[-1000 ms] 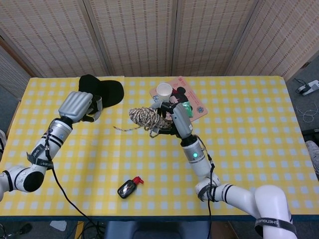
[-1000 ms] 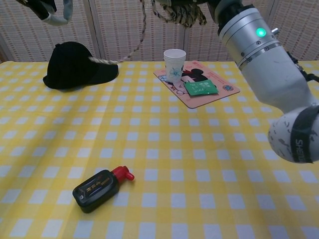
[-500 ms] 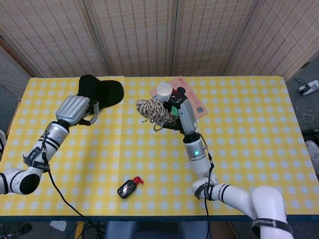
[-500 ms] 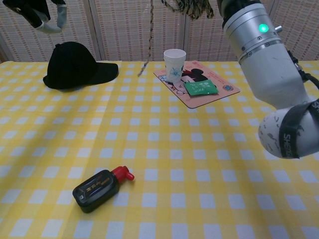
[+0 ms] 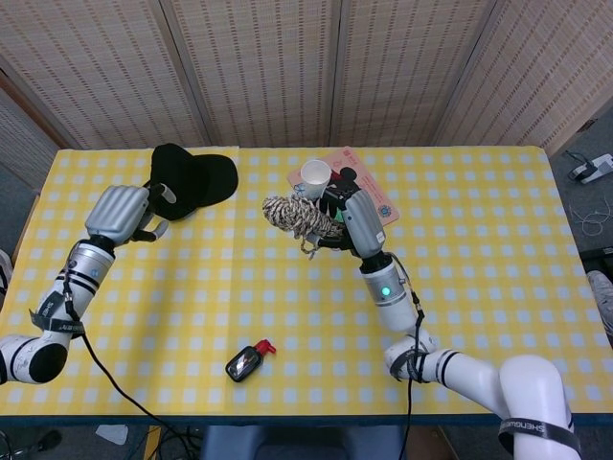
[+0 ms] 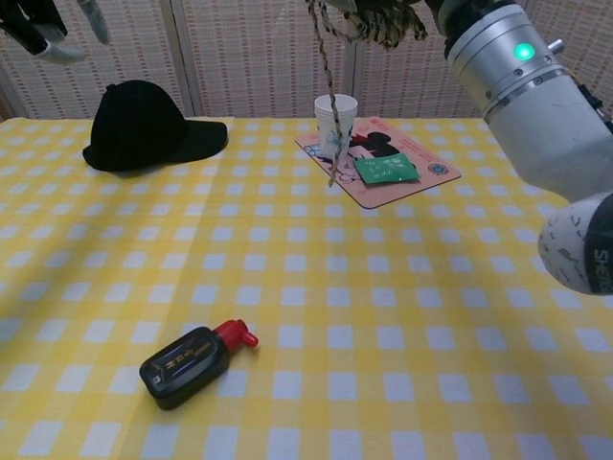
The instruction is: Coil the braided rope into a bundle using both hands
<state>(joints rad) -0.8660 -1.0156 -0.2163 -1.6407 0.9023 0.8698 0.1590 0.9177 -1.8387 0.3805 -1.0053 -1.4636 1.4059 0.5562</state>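
The braided rope is a coiled bundle of beige and dark strands, held well above the table. My right hand grips it from the right. In the chest view the bundle sits at the top edge, and a loose tail hangs straight down in front of the paper cup. My left hand is far off to the left near the cap, fingers apart and holding nothing. Only its fingertips show at the top left corner of the chest view.
A black cap lies at the back left. A pink mat carries a white paper cup and a green packet. A small black bottle with a red cap lies near the front on the yellow checked tablecloth.
My left hand let go of the rope's tail and drew away to the left. The freed tail swung in and now hangs straight down below the bundle, which my right hand shifted slightly right.
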